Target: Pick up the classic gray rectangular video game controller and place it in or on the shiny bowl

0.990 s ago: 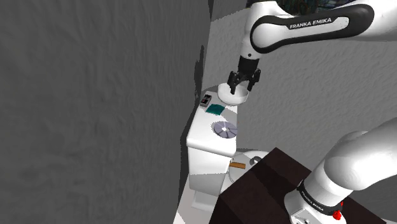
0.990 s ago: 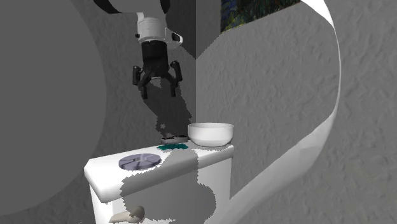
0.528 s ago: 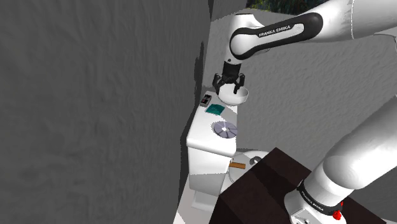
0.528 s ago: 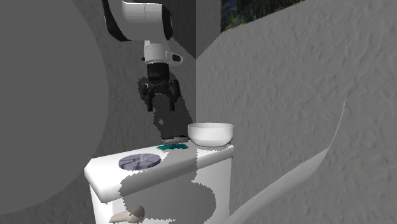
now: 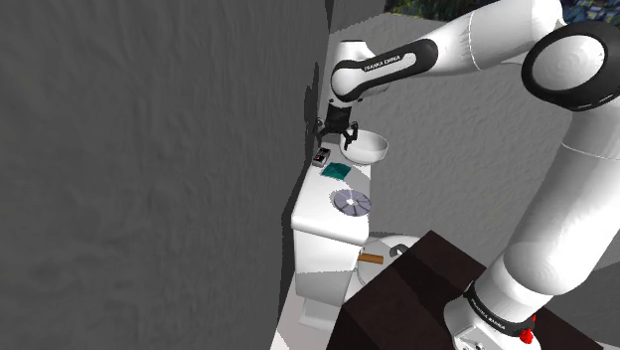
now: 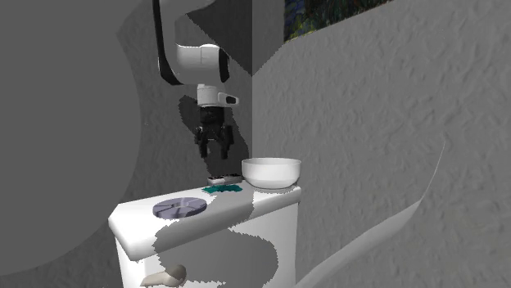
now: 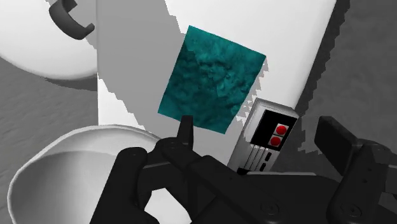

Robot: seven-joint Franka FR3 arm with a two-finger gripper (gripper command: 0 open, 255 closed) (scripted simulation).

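- Controller [image 7: 264, 141] — grey rectangle with a black face panel and two red buttons; flat on the white tank top [image 6: 131, 219], at the wall-side edge, just beside a teal cloth square [image 7: 210, 79]; untouched
- Gripper [image 6: 214, 152]: black, pointing down; a second ago high up and nearer the bowl, now lower and shifted toward the wall, directly above the controller yet clear of it
- Fingers [image 7: 336, 141]: spread apart, holding nothing; in the wrist view, controller framed between the two tips
- Meaning of the shift, as a judgement: approach nearly complete, alignment over the target achieved; grasp, lift and transfer all still to do
- Likely next requirement: short straight descent, then closure across the controller's narrower sides
- Possible hazard: grey wall close behind the controller, hence little room for the finger on that side
- Bowl [image 6: 270, 173] — white, glossy, round, upright on the same tank top, near the controller, on the side of it away from the wall; interior bare so far as visible, nothing placed in it yet
- Lilac-grey disc [image 5: 351, 202]: flat on the tank top, well apart from bowl and controller, toward the end nearer the dark stand [image 5: 417, 288]; no part in the task
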